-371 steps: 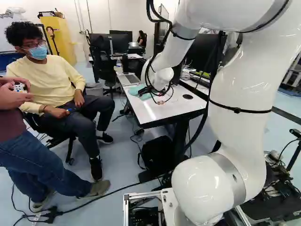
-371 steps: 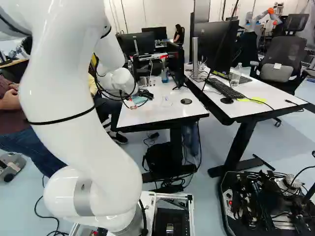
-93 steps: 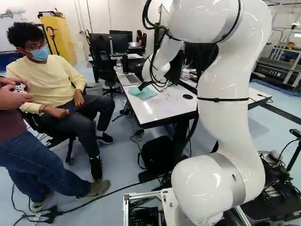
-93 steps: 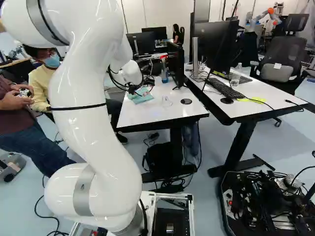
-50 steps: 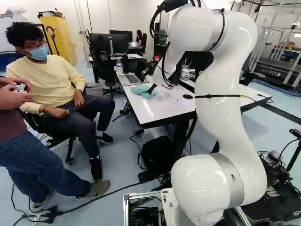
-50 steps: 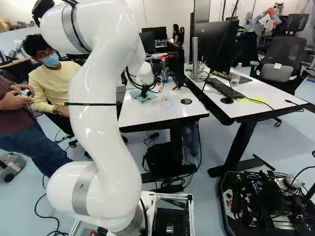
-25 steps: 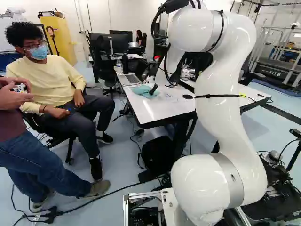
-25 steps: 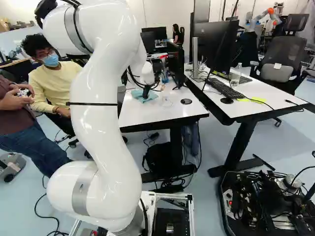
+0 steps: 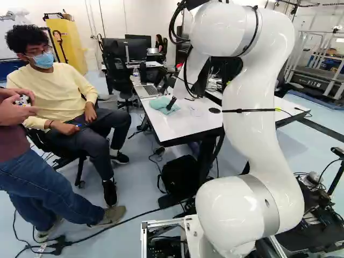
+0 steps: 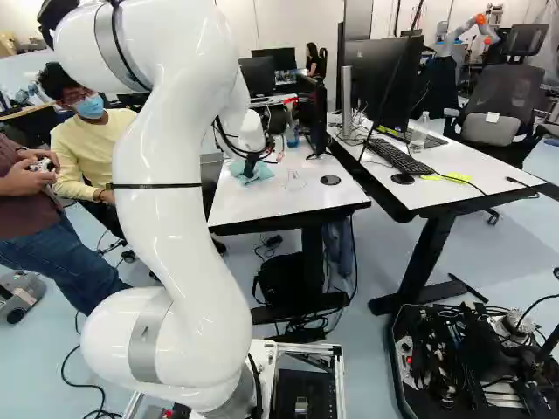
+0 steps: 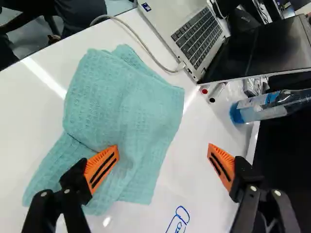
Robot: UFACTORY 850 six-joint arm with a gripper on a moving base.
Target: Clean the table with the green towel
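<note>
White tabletop [image 11: 29, 116] bears blue drawn lines [image 11: 179, 220] near the towel [image 11: 126, 102].

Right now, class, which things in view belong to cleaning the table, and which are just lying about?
Job: green towel, white table, open gripper, blue drawing (probably to be wiped).

Lying about: laptop, white cable, bottle, two markers.

Robotics lab: monitors [image 10: 384, 83], another robot [image 10: 454, 33]
</note>
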